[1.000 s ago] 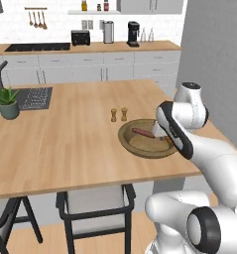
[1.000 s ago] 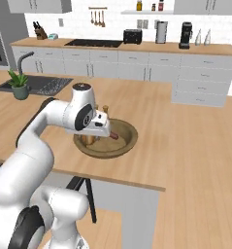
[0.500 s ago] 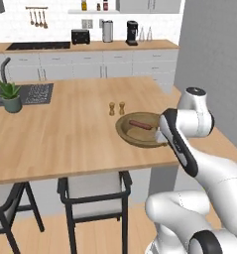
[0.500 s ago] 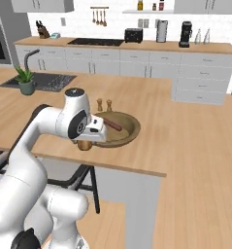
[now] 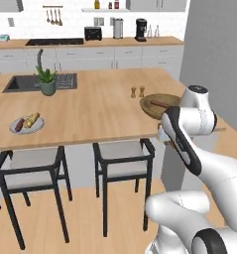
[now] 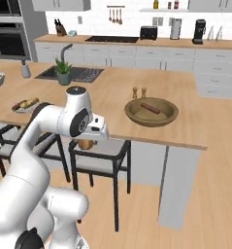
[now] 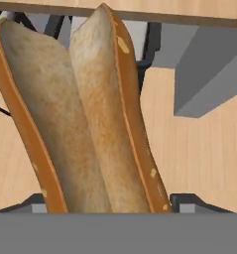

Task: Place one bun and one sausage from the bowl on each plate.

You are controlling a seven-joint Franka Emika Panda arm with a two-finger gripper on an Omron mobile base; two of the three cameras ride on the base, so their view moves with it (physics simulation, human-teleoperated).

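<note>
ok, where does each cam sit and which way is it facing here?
Left base view: behind the arm on its left, facing forward over the island to the wooden bowl and a plate; arm at lower right.
Right base view: behind-right, same island; arm at lower left.
Hand view: on the hand, looking along the jaws at the held bun, stools and floor beyond.
Both base views share bowl, sausage, plate, potted plant.

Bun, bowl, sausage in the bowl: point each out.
bun (image 7: 85, 124): hand view, its cut inner face.
bowl (image 6: 167, 116): right base view, its near right rim.
sausage (image 6: 149, 108): right base view, its middle.
</note>
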